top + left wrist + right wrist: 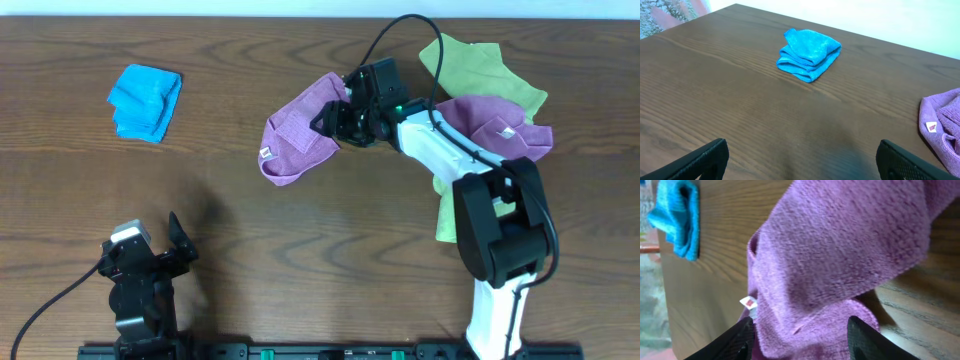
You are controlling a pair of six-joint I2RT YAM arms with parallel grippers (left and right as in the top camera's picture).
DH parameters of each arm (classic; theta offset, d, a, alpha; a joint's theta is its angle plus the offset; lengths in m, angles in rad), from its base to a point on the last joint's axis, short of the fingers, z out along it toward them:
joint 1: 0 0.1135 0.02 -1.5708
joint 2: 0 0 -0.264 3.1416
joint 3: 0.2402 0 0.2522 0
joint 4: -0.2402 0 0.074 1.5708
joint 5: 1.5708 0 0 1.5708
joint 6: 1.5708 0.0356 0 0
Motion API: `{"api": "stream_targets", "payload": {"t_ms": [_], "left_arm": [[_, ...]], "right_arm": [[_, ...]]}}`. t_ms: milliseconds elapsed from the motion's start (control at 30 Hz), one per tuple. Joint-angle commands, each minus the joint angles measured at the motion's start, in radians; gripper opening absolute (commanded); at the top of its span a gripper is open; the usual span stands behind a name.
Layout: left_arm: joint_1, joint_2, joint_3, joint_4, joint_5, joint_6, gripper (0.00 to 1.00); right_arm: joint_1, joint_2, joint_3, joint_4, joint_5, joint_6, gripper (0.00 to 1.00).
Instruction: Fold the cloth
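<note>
A purple cloth (295,140) lies bunched on the wooden table at centre, with a small white and red tag at its left edge. It fills the right wrist view (840,255) and shows at the right edge of the left wrist view (945,125). My right gripper (328,122) is at the cloth's right side, fingers half open and closing with purple fabric between them. My left gripper (180,245) is open and empty (800,160) over bare table at the near left, far from the cloth.
A folded blue cloth (146,102) lies at the far left, also seen in the left wrist view (808,54). A green cloth (480,65) and a second purple cloth (500,125) lie heaped at the far right under the right arm.
</note>
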Motion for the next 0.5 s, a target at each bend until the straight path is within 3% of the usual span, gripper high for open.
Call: {"api": "stream_targets", "payload": {"t_ms": [0, 467], "left_arm": [[0.006, -0.002, -0.021, -0.010, 0.002, 0.018, 0.96], [0.006, -0.002, -0.021, -0.010, 0.002, 0.018, 0.95]], "right_arm": [[-0.003, 0.036, -0.004, 0.019, 0.014, 0.041, 0.60], [-0.003, 0.043, -0.004, 0.171, 0.014, 0.141, 0.54]]}}
